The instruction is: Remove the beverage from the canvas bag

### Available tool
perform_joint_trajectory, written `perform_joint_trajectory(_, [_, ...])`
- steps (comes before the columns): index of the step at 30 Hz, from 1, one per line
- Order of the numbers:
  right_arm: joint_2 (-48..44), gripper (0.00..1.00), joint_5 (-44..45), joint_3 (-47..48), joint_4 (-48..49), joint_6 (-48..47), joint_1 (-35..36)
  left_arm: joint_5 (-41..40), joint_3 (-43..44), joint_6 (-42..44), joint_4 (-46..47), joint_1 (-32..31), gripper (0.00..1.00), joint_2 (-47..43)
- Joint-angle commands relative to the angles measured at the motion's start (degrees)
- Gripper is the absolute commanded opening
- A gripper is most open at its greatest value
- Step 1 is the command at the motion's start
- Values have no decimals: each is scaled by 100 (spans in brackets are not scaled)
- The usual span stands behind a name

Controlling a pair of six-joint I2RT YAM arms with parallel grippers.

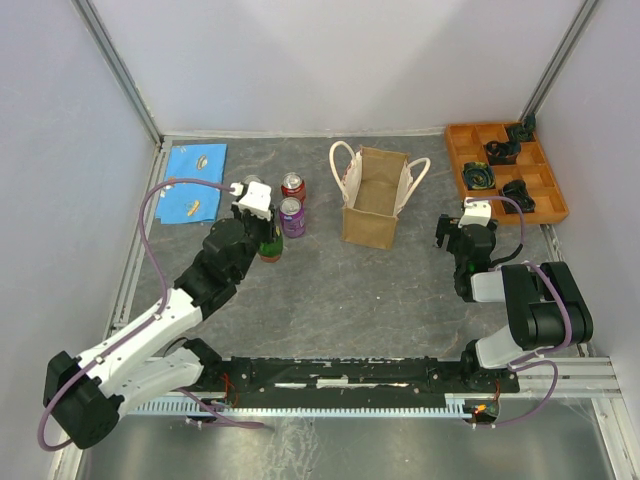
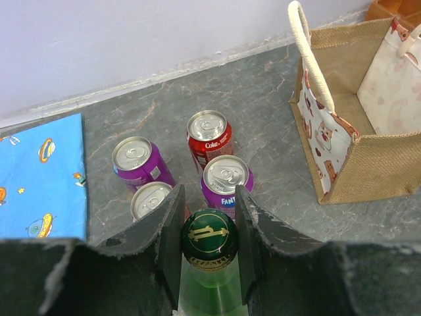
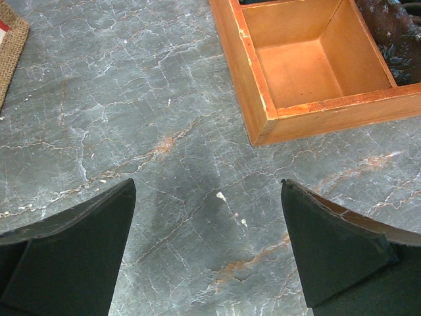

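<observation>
grey marbled table (image 1: 330,290), white walls (image 1: 300,60) on three sides. canvas bag (image 1: 372,200) upright at far centre, mouth open, rope handles flopped outward; in the left wrist view its right side is cut off by the frame. green bottle (image 2: 209,260) outside the bag, to its left and well apart from it. left pincer (image 2: 208,204) pinches the neck just under the gold-printed cap. bottle's body shows below the fingers, but cannot tell if it rests on the table or hangs. from above its lower part shows past the wrist.

cans just beyond the bottle: red cola can (image 2: 209,135), purple can (image 2: 227,181), second purple can (image 2: 135,161), fourth can (image 2: 150,199) half hidden behind a finger, label unreadable. blue cloth (image 1: 196,182) far left.

right pincer (image 3: 208,191) spread wide over bare table, near orange tray (image 1: 505,170). dark items (image 1: 480,177) in the tray too small to identify.
</observation>
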Motion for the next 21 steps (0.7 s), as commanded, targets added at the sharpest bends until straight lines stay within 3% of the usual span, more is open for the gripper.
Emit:
perform_joint_trajectory(1, [-51, 99, -36, 152, 157, -7, -17, -142, -14, -40, 1725, -13, 3, -35])
perform_joint_trajectory(21, [-51, 99, -41, 152, 152, -15, -14, 59, -347, -423, 1916, 207, 3, 900])
